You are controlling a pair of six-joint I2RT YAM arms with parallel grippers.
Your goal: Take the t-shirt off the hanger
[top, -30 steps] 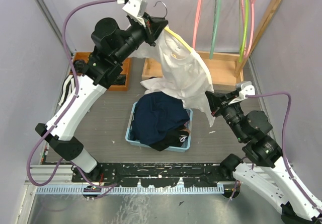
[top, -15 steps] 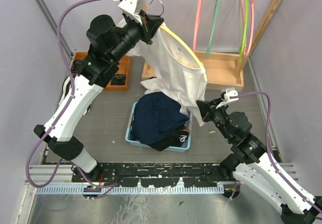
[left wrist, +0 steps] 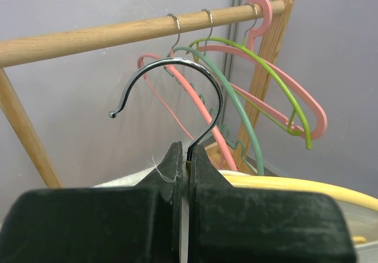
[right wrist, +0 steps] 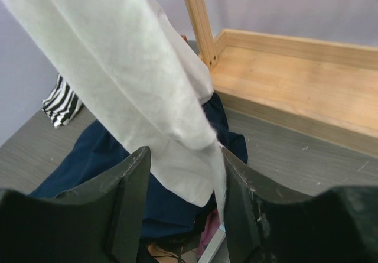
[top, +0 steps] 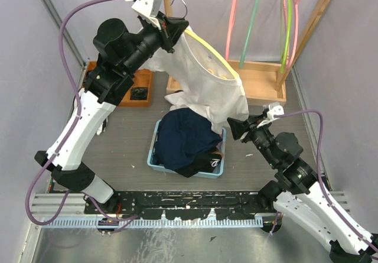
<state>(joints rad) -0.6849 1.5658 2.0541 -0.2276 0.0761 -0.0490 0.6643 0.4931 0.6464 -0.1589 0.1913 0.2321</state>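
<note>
While the left gripper (top: 175,28) pinches the chrome neck of the yellow plastic hanger (top: 208,46) in the upper centre of the overhead view, the white cotton t-shirt (top: 207,88) droops from it, crumpled and slanting down to mid-frame, its hem hanging between the spread fingers of the right gripper (top: 234,127), beside a blue bin (top: 155,149) of dark clothes

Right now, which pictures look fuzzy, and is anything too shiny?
Left wrist view: the left gripper is soft up close, while the hanger hook it pinches is crisp, with a bright glint. Right wrist view: the white t-shirt looks slightly soft and pale. Top external view: evenly lit, sharp, only faint shadows.
</note>
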